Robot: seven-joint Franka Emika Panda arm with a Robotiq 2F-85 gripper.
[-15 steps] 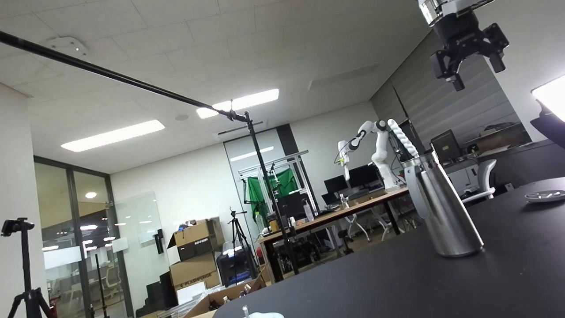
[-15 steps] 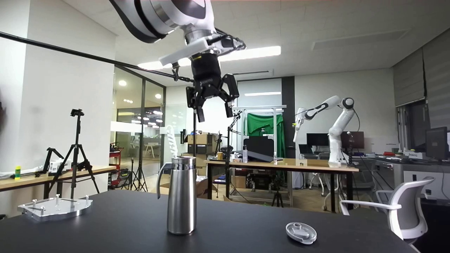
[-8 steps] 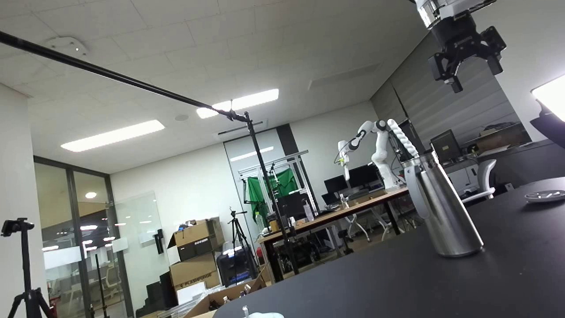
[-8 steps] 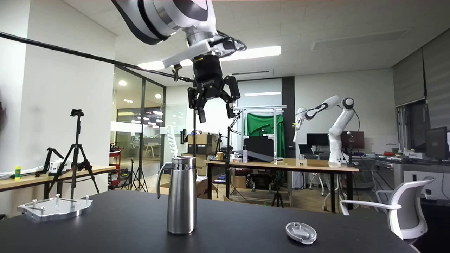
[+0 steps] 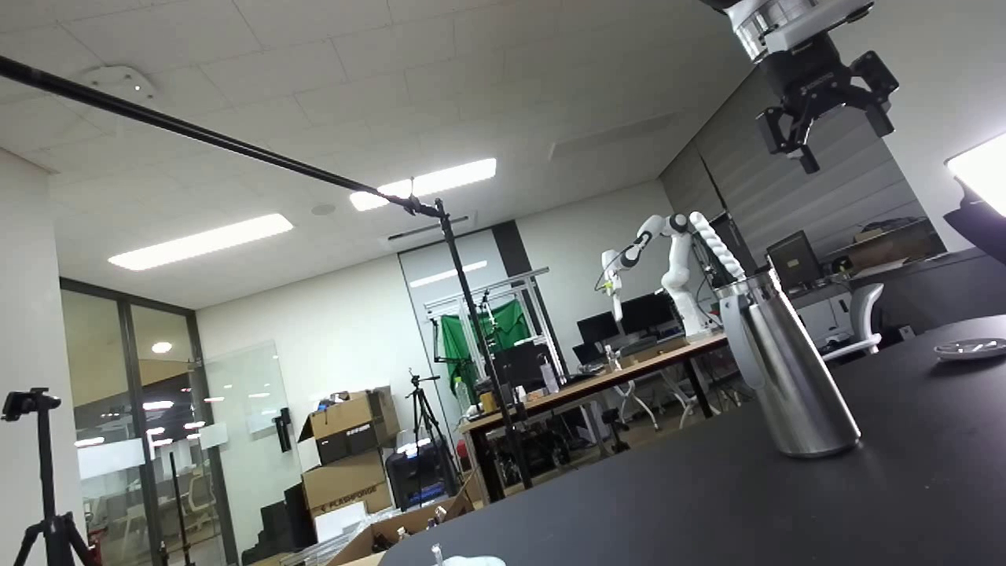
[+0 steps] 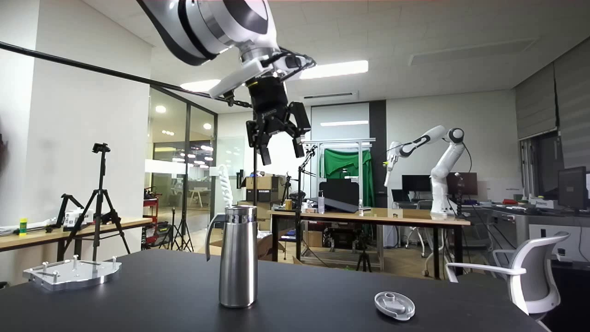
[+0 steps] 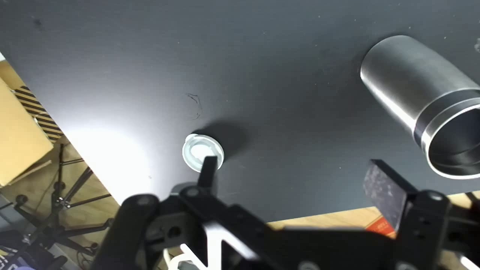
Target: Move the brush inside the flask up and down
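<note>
Nearest in my wrist view, the black two-fingered tool [image 7: 292, 165] hangs with its jaws wide apart and nothing between them, ready, I judge, for a grasp. Beyond it the tall brushed-steel flask [image 6: 238, 265] stands upright on the black surface [image 6: 318, 295]; the white, spiral-stemmed brush [image 5: 717, 246] leans from its mouth, propped, I suppose, by the rim. The round grey lid [image 6: 395, 306] lies apart, presumably to free that mouth. I count one flask, one brush, one lid and, far back, one other white jointed arm [image 6: 440, 193].
</note>
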